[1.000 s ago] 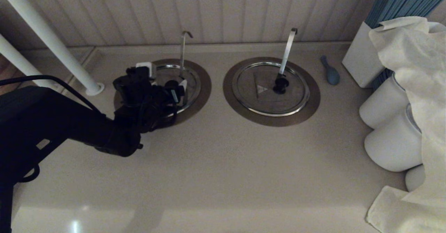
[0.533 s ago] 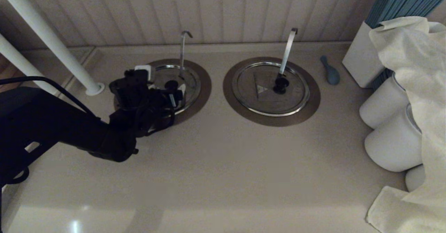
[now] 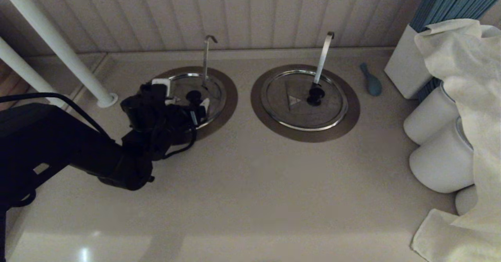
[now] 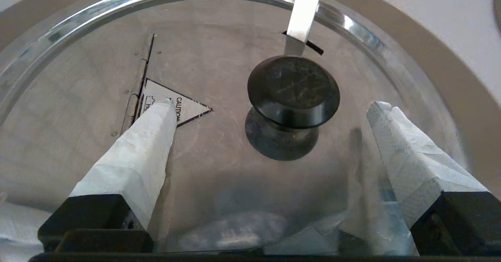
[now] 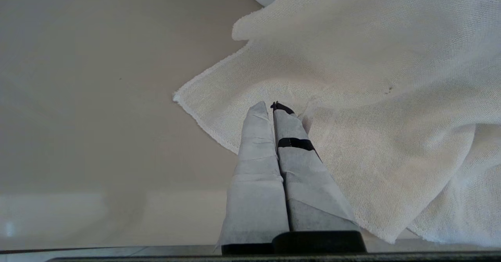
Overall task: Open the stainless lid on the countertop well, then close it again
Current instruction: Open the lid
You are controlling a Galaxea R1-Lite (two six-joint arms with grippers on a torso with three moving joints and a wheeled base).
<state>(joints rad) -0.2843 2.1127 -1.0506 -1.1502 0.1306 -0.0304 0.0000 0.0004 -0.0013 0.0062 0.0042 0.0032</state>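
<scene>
The stainless lid (image 3: pixel 214 90) lies flat and closed in the countertop well, whose brown-grey flange (image 3: pixel 230 94) rings it at the left. Its thin hook-tipped handle (image 3: pixel 206 58) rises through it behind the black knob (image 3: pixel 193 95). My left gripper (image 3: pixel 184 94) hovers low over the lid's near side, open. In the left wrist view the left gripper (image 4: pixel 272 104) has its taped fingers (image 4: pixel 150 136) either side of the knob (image 4: pixel 293 91) without touching it, next to the hinge and the triangular caution mark (image 4: pixel 191 107). My right gripper (image 5: pixel 273 106) is shut on nothing, over a white cloth (image 5: pixel 372 97).
The twin lid (image 3: pixel 289 113) with the broader pale handle (image 3: pixel 323 56) sits to the right. A blue spoon-like thing (image 3: pixel 372 82), a white box of blue sheets (image 3: pixel 405 66), white rolls (image 3: pixel 430 117) and draped cloth (image 3: pixel 469 97) crowd the right side. White poles (image 3: pixel 58 46) stand at the left.
My left arm has drawn back a little toward the left and the near side, uncovering the black knob. The lid has stayed flat.
</scene>
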